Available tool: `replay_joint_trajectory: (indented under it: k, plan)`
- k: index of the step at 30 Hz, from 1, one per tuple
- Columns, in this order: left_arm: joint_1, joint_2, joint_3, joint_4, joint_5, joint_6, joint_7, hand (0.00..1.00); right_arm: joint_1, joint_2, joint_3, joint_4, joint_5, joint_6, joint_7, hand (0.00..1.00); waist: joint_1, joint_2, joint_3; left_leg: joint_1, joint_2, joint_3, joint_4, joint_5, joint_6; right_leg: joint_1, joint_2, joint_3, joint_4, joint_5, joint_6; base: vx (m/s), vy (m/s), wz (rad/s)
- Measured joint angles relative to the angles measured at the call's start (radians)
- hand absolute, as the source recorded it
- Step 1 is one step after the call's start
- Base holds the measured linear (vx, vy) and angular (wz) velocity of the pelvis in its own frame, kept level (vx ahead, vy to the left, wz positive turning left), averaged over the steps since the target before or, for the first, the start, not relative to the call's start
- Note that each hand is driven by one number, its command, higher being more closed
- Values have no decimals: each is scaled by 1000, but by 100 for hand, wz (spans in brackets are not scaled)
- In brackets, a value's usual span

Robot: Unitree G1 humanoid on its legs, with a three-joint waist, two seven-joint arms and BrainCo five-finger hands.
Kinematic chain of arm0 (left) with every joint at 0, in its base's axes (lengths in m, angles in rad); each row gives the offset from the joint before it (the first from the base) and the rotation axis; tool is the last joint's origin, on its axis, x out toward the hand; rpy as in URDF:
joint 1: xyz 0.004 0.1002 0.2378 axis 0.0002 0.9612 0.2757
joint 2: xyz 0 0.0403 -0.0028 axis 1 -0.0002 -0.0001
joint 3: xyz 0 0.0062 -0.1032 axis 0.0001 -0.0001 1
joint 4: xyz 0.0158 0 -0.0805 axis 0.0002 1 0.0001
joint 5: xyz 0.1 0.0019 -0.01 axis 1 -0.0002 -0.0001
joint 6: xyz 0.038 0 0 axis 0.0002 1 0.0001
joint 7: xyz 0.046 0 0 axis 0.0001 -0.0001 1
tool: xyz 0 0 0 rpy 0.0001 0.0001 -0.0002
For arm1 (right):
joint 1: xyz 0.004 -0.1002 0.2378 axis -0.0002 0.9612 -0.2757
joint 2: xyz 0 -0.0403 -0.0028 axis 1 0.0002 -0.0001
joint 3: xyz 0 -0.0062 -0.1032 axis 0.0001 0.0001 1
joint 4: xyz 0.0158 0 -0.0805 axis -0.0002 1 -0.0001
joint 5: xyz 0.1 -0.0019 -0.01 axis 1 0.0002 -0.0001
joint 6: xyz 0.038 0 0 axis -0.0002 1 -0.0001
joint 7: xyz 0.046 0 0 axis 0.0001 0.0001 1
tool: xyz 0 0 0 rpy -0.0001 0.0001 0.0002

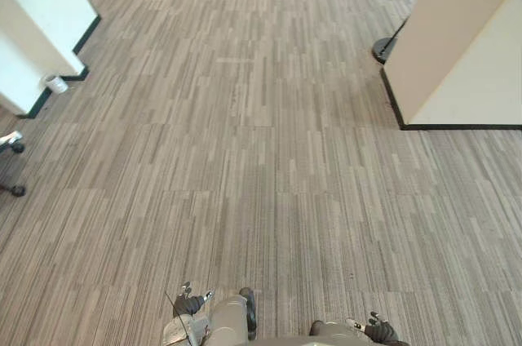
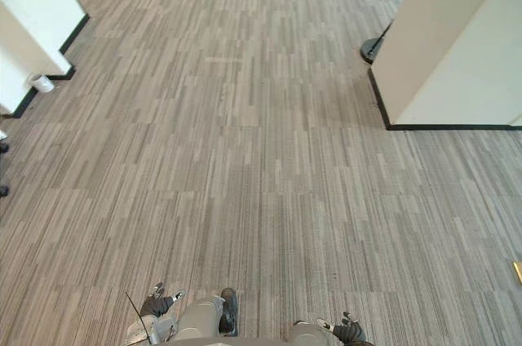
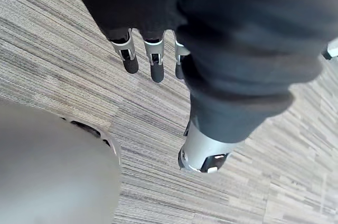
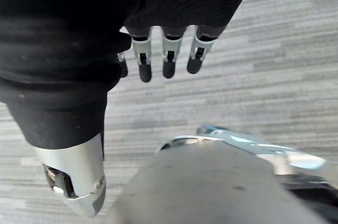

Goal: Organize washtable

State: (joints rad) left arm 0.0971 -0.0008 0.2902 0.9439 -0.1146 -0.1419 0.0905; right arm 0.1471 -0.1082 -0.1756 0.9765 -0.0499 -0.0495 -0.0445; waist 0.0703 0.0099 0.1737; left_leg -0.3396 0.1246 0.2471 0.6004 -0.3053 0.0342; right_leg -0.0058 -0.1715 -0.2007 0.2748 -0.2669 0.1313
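Loosely, left hand (image 3: 156, 63) and right hand (image 4: 168, 57) hang over grey carpet (image 1: 261, 158)

Grey carpet floor (image 1: 261, 166), laid in tiles of fine stripes running lengthwise. At the far left, standing on it, a white wall block (image 1: 37, 19) with black skirting along its foot. Just beside that skirting, on the carpet, a small white round thing (image 1: 55, 82), too small to tell what. Nearer along the left edge, two dark wheels (image 1: 16, 148) resting on the carpet, well apart from the white thing. At the far right, a cream wall block (image 1: 465, 52), also black-skirted. Behind its far corner, a dark round stand base (image 1: 381, 51). At the right edge, a small yellow bit (image 2: 518, 272), cut off.
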Motion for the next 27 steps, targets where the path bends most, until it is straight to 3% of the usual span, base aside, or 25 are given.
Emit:
replay_joint_trajectory:
  k: [1,2,3,4,5,6,8,10,11,13,15,16,18,19,20,21,22,23,24,25,26,27]
  plan:
    - [-1,-1,7,1,0,0,0,0,6,8,0,-2,1,1,0,0,10,-7,-8,6,-9,21,13,-39,10,-12,-19,24,41,-15,18,230,402,-57]
    - [-1,24,0,11,12,2,0,0,31,31,-6,-16,0,1,0,0,6,-50,-32,34,-65,47,-10,-60,20,-78,-82,62,212,-32,43,293,319,-28]
    - [-1,30,-8,16,19,3,1,0,37,36,-11,-23,0,0,2,0,-2,-63,-40,51,-82,49,-17,-68,28,-104,-100,83,307,-26,35,398,338,-4]
    - [-6,43,-28,28,31,6,0,0,47,46,-22,-32,2,-2,3,0,-7,-65,-34,103,-116,54,-44,-78,43,-160,-113,138,512,34,-39,305,196,9]
    - [-8,55,-49,33,43,9,0,0,51,50,-25,-41,1,-3,3,0,-11,-66,-31,154,-137,55,-75,-82,52,-188,-110,176,651,83,-90,426,261,10]
    - [-5,60,-63,39,69,17,-3,0,49,51,-29,-42,1,-6,6,0,-29,-67,-32,230,-156,52,-129,-84,54,-212,-86,194,784,92,-92,278,164,6]
    - [-4,55,-85,47,100,27,-5,0,49,59,-50,-43,1,-12,8,0,-40,-45,-39,328,-159,43,-215,-72,62,-254,-18,173,855,71,-68,339,178,3]
    - [-4,40,-85,53,114,31,-8,0,48,59,-69,-55,4,-16,13,0,-58,-34,-37,410,-161,34,-302,-48,51,-309,29,96,801,19,-61,409,166,4]
    - [-8,26,-84,59,118,39,-12,0,50,59,-89,-58,7,-18,21,0,-61,-24,-34,465,-156,28,-349,-36,29,-343,59,31,716,-15,-79,409,131,6]
    - [-18,2,-85,59,121,42,-13,0,52,60,-99,-58,14,-19,24,0,-67,-5,-29,525,-137,26,-397,-27,12,-393,109,-50,523,-18,-104,453,105,20]
    - [-30,-7,-92,61,126,43,-15,0,50,60,-99,-56,21,-15,24,0,-82,6,-24,578,-125,1,-434,-30,-9,-439,153,-72,293,42,-143,572,81,44]
    - [-29,-15,-90,61,127,43,-16,0,53,60,-98,-55,21,-7,24,0,-86,5,-24,609,-129,-7,-449,-35,-18,-450,175,-70,165,113,-177,729,31,49]
    - [-24,-18,-78,60,138,43,-20,0,72,62,-86,-47,21,4,24,0,-89,-9,-31,659,-137,-38,-409,-59,-60,-451,185,-73,122,210,-275,766,-32,49]
    - [-20,-32,-60,61,148,44,-22,0,74,50,-87,-48,20,11,26,0,-99,3,-40,663,-115,-58,-323,-62,-66,-446,190,-55,188,262,-274,760,-59,32]
    - [-12,-46,-40,65,148,46,-23,0,73,36,-87,-51,17,13,28,0,-100,36,-45,603,-68,-52,-145,-24,-93,-419,204,-64,206,204,-264,741,-56,22]
    - [-14,-52,-30,65,148,46,-23,0,72,32,-88,-51,18,13,29,0,-101,43,-42,552,-52,-52,-28,32,-84,-400,210,-65,209,179,-264,582,-47,2]
    - [-14,-54,8,55,148,46,-23,0,72,28,-93,-53,18,14,29,0,-102,56,-37,467,-16,-52,166,176,-65,-355,225,-62,195,146,-264,727,-107,-5]
    - [-9,-62,70,41,146,46,-22,0,65,23,-97,-45,18,18,28,0,-92,63,-25,332,91,-31,474,246,-63,-249,259,-48,152,108,-274,857,-133,-15]
    - [-5,-54,92,35,145,47,-21,0,61,25,-96,-28,18,18,26,0,-79,53,-12,269,154,0,605,231,-50,-168,275,-36,122,88,-284,705,-110,-20]
    - [-1,-51,104,24,135,47,-22,0,55,26,-92,-14,18,19,25,0,-70,44,-7,227,178,8,661,222,-36,-116,281,-27,96,82,-285,635,-83,-35]
    - [5,-35,104,-10,125,44,-19,0,41,31,-75,-8,13,26,23,0,-43,20,-6,123,188,12,689,212,-24,-14,281,14,18,72,-282,565,-50,-50]
    - [10,-30,104,-31,124,36,-20,0,26,31,-65,-8,7,27,23,0,-26,8,-7,52,187,25,656,204,-37,37,279,49,-34,67,-275,675,-39,-63]
